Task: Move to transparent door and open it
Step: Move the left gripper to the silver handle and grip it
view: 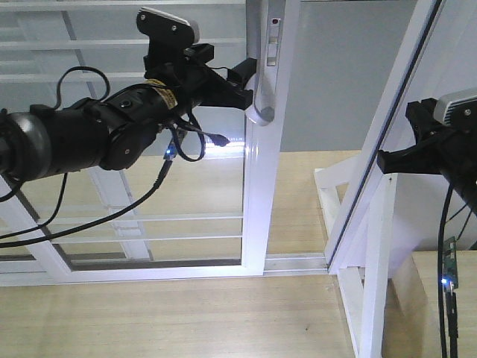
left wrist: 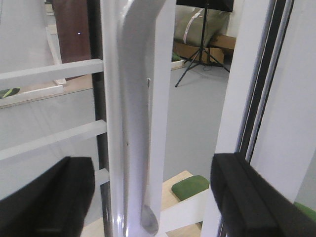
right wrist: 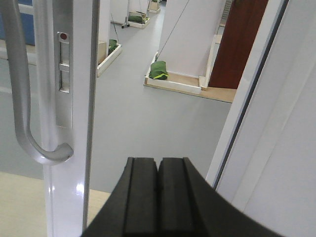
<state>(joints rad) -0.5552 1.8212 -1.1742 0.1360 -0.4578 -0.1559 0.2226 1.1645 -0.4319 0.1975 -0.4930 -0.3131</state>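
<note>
**Glass and bars.** The transparent door (view: 149,186) is a clear pane crossed by thin white bars. It extends to the left of the left end effector (view: 246,83) and below it.

**Left end effector.** It is released. In the left wrist view its two black fingers (left wrist: 49,197) stand wide apart, one on each side of the door's stile. Daylight shows between each pad and the frame, so nothing is gripped.

**Handle.** The curved grey-silver pull handle (view: 262,104) lies directly ahead of this end effector, between the fingers. Its lower end hooks back into the stile just below them.

**Handling, as judged.**
- The frame is stiff and will not flex. Framed glass of this height is probably heavy to start moving.
- The door sits in a floor track (view: 294,262), so force should run along the track, not toward the pane.
- The glass is fragile and the glossy frame is slippery, so neither is a place to press.
- The straight run of the handle is the proper hold. It looks smooth, so a firm closure is needed.

**Opening.** A gap to the right of the stile shows grey floor beyond.

**Right end effector.** The right end effector (right wrist: 158,170) is clenched on nothing, pads pressed together. The handle is up and to its left, well apart. The frame post (view: 376,224) is just beside it.
</note>
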